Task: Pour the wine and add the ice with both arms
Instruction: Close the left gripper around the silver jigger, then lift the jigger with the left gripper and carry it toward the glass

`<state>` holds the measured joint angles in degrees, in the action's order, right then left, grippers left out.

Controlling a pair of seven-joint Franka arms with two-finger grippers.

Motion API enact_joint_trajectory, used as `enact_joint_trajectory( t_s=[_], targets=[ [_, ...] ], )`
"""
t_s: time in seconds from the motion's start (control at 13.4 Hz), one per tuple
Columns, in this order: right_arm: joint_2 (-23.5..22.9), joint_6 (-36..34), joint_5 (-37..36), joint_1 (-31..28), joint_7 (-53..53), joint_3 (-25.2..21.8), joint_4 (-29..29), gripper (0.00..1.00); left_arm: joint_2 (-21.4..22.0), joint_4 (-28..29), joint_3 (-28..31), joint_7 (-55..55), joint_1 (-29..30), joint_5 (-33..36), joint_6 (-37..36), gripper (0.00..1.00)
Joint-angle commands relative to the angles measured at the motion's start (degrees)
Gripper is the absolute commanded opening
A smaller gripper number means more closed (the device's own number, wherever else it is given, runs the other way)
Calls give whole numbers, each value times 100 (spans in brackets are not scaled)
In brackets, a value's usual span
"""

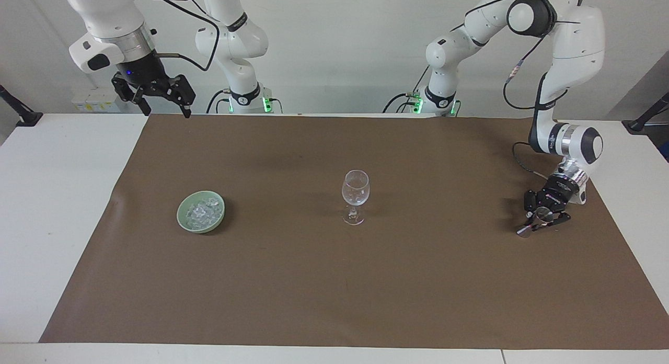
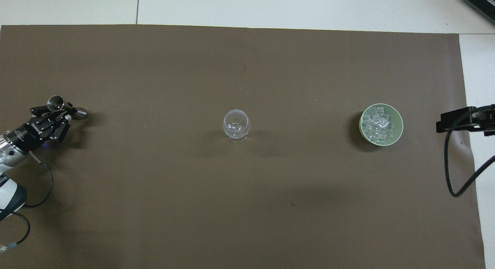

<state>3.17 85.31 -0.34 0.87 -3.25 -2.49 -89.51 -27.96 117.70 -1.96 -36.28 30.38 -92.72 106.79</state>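
A brown mat (image 1: 334, 280) covers the table; the left gripper (image 1: 540, 221) sits low at its own arm's end, clenched on a small metal measuring cup (image 2: 58, 104). The right gripper (image 1: 162, 100) waits high with jaws spread, holding nothing — the green bowl (image 1: 183, 220) lies below it, farther from the robots. The ice (image 2: 377, 124) sits in that bowl, well apart from the wine glass (image 1: 355, 189) at mid-mat.

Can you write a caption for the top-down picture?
Left pincer shut on a small metal cup; wine glass mid-mat; bowl of ice.

The white left arm's black two-finger left gripper (image 1: 538, 221) is sitting low and clamped shut, while the right gripper (image 1: 163, 106) is hanging high, open.
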Motion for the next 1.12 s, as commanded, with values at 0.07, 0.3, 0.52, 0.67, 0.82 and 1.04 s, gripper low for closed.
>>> enact_joint_trajectory(
  t_s=[0.07,0.3,0.52,0.67,0.82,1.04],
  targets=[
    [79,-5,148,-8,-79,-6,-75,100,-17,-1,64,94,-76,-159,-88,0],
    [79,4,148,-8,-79,-6,-75,100,44,-27,47,103,-93,-159,-97,0],
    [79,-5,148,-8,-70,-6,-75,100,263,-36,29,112,-338,-212,-35,0],
    [79,-5,148,-8,-79,-6,-75,100,439,-10,38,103,-672,-413,131,0],
    [79,-5,148,-8,-70,-6,-75,100,580,25,29,103,-962,-589,351,0],
    [79,-5,148,-8,-79,-6,-75,100,800,200,29,155,-1384,-914,624,0]
  ],
)
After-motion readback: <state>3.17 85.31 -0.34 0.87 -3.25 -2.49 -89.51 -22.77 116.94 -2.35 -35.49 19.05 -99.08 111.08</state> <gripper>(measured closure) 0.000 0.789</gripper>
